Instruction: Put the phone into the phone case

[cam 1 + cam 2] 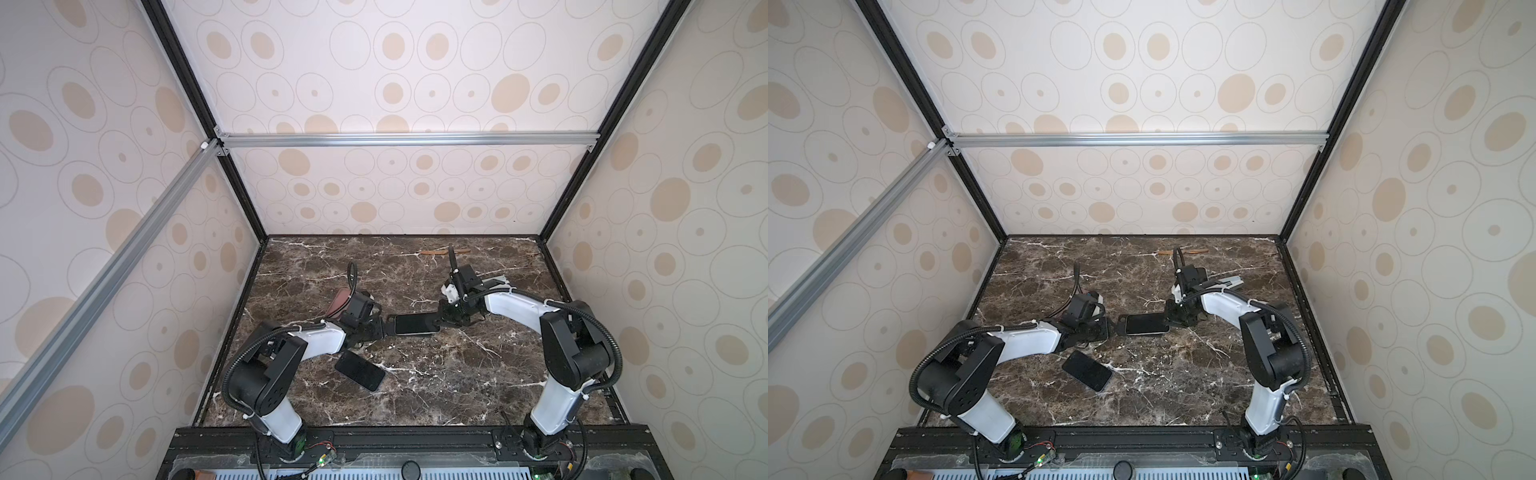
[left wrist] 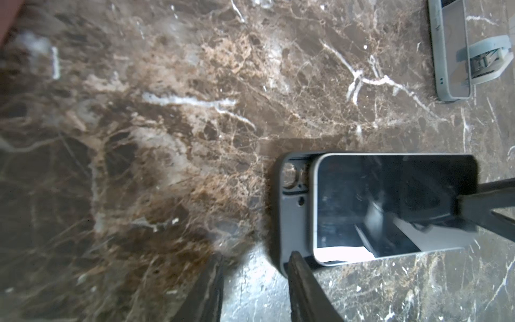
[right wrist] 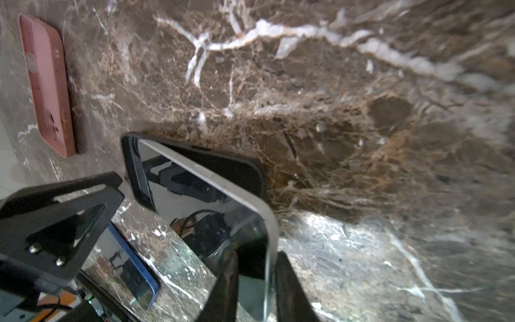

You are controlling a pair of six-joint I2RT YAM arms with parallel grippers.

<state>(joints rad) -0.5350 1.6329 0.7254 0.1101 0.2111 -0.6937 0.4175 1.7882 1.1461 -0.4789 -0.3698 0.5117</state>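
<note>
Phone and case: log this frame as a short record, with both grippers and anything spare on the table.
phone: screen up, tilted, one end inside the black case
black case: on the table, camera-cutout end uncovered
right gripper: shut on the phone's raised end
left gripper: open, one jaw on the case's corner
spare: second phone and pink case, lying apart

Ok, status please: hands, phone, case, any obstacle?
Left hand open, finger against case end. Right hand shut on phone edge. Phone tilted, partly in case. Second phone lies apart, not blocking.
</note>
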